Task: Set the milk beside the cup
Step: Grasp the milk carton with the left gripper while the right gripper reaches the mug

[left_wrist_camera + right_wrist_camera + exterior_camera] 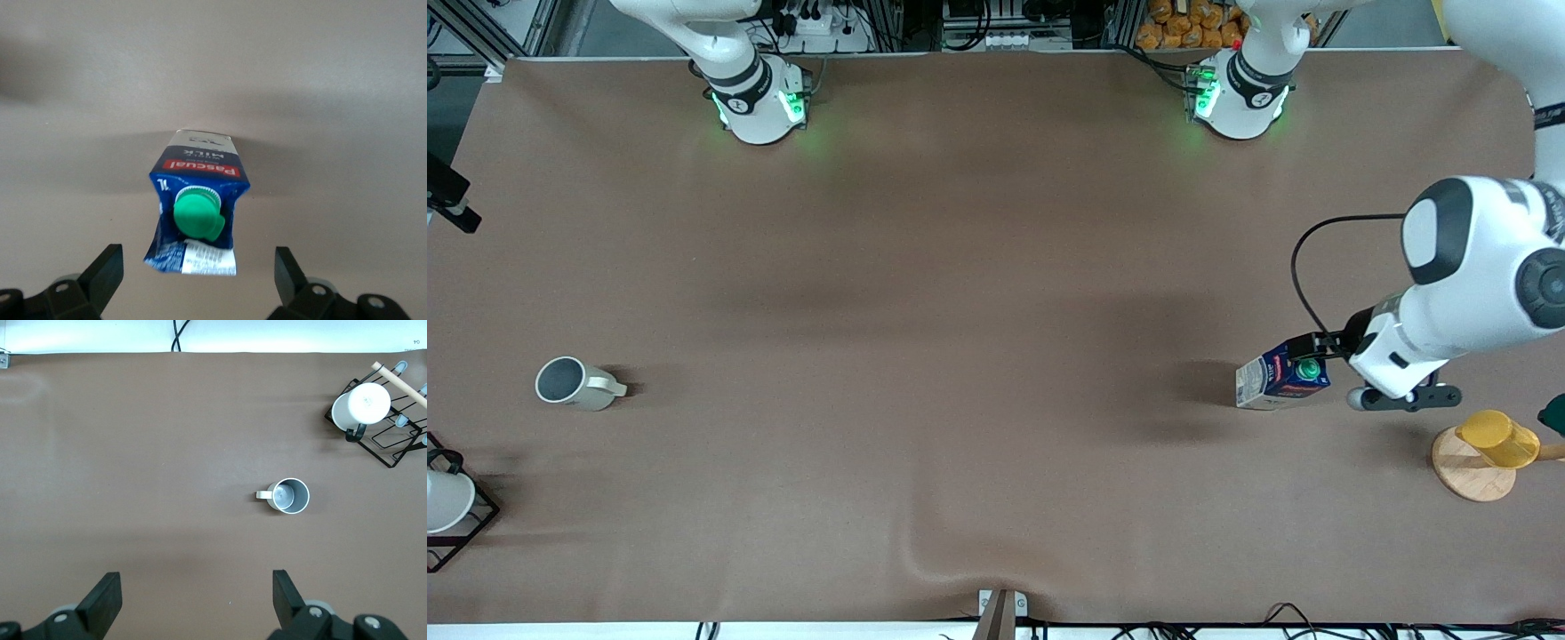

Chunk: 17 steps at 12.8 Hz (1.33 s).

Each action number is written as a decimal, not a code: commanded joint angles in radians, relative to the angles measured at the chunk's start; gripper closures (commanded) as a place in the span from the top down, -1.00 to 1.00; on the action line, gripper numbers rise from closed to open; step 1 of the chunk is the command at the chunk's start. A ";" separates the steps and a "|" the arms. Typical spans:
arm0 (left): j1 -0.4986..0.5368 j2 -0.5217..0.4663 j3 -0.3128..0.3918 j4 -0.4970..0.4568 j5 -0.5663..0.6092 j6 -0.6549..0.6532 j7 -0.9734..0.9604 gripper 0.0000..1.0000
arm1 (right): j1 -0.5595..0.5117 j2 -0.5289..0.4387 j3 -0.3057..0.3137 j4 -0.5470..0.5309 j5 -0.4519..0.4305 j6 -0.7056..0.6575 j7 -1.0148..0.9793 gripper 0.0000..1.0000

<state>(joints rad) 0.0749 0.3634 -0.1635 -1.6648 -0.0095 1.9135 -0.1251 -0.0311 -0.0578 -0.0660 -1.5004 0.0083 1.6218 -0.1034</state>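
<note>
The milk is a dark blue carton with a green cap, standing on the table toward the left arm's end. In the left wrist view the milk sits between my open fingers, which do not touch it. My left gripper is open over the carton's top; it also shows in the left wrist view. The cup, an off-white mug with a grey inside, stands toward the right arm's end. My right gripper is open and empty, high over the table, with the cup below it. It is mostly out of the front view.
A black wire rack with a white cup stands nearer the front camera than the mug; the rack also shows in the right wrist view. A yellow cup hangs on a wooden mug stand beside the milk.
</note>
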 commanded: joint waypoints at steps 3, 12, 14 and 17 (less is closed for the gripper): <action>-0.013 0.060 -0.005 0.008 0.094 -0.002 -0.016 1.00 | -0.012 0.001 -0.001 -0.020 0.007 -0.010 0.008 1.00; -0.023 0.103 -0.007 0.020 0.108 0.015 -0.036 1.00 | -0.095 0.401 -0.003 -0.018 -0.087 0.145 -0.078 1.00; -0.020 0.111 -0.007 0.020 0.106 0.019 -0.030 1.00 | -0.128 0.475 0.002 -0.015 -0.114 0.213 -0.090 1.00; -0.023 0.138 -0.007 0.025 0.129 0.065 -0.027 0.97 | -0.137 0.596 0.002 -0.024 -0.117 0.323 -0.124 1.00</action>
<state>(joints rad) 0.0538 0.4729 -0.1664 -1.6596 0.0824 1.9458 -0.1498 -0.1410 0.4637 -0.0816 -1.5547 -0.0837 1.8968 -0.2074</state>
